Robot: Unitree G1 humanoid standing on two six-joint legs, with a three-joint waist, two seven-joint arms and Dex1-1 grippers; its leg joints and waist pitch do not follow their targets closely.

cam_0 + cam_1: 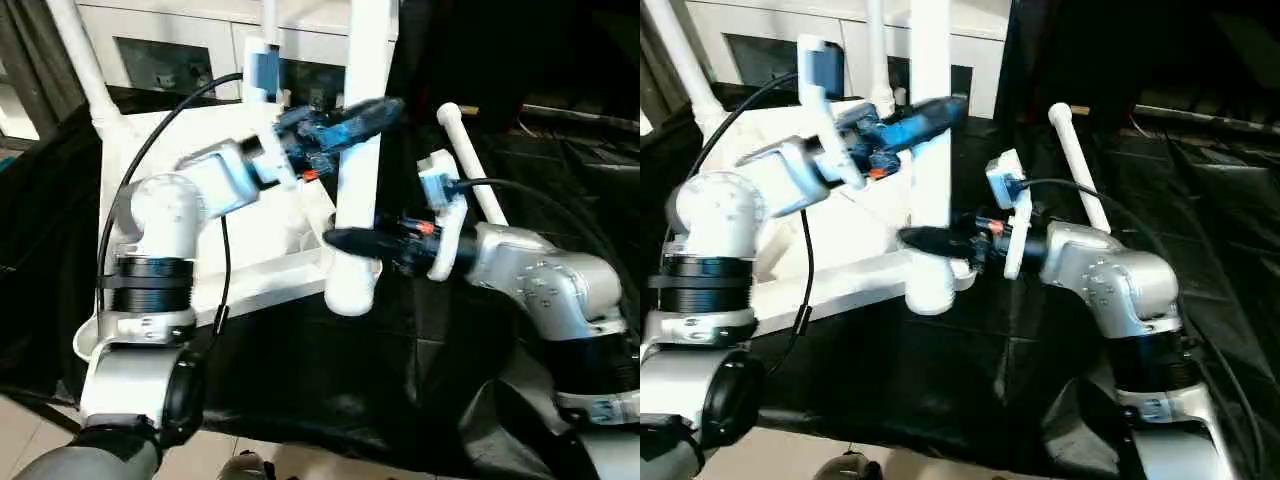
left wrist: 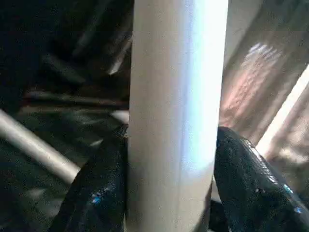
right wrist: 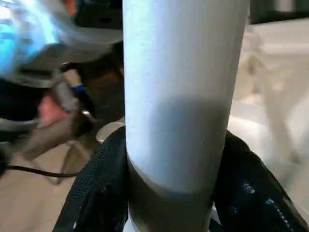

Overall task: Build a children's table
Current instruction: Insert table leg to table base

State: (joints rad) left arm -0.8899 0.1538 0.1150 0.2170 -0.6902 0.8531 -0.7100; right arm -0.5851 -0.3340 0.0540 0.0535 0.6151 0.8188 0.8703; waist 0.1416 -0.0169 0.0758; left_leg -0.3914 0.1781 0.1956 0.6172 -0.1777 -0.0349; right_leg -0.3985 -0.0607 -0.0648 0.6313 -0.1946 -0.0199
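Note:
The children's table top lies upside down on black cloth. A white leg is held upright above its near right corner socket. My left gripper is shut on this leg partway up; in the left wrist view its black fingers press both sides of the leg. My right gripper is shut on the same leg lower down, above the socket, and its fingers hug the leg. Two more legs stand up at the far corners.
A loose white leg lies on the black cloth beyond my right wrist. A white cabinet with glass doors stands behind the table. Pale floor shows past the cloth's near left edge.

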